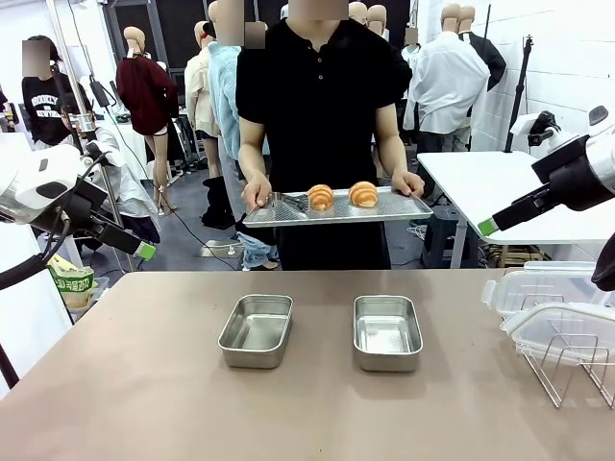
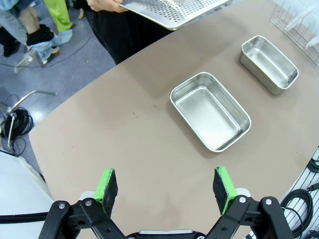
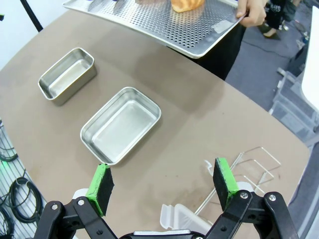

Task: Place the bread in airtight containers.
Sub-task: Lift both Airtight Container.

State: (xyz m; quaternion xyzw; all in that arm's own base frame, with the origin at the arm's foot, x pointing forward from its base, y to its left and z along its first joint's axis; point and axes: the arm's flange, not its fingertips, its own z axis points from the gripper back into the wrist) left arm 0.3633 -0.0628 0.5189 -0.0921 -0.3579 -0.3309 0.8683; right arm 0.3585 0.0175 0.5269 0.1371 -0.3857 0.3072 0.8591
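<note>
Two lidless steel tins (image 1: 256, 329) have bare table (image 1: 144, 403) all round; beyond them, croissants (image 1: 321, 197) on a tray (image 1: 404, 206); left gripper (image 2: 164, 185) and right gripper (image 3: 162, 181) jaws spread.

Your front camera sits at the robot's side of the table (image 1: 144, 403), facing the person (image 1: 322, 106) across it. Each wrist camera looks steeply down past its jaws from high up. All three views share the left tin (image 1: 257, 329) and right tin (image 1: 387, 331), ahead of the jaws, and the tray (image 1: 336, 219) beyond.
</note>
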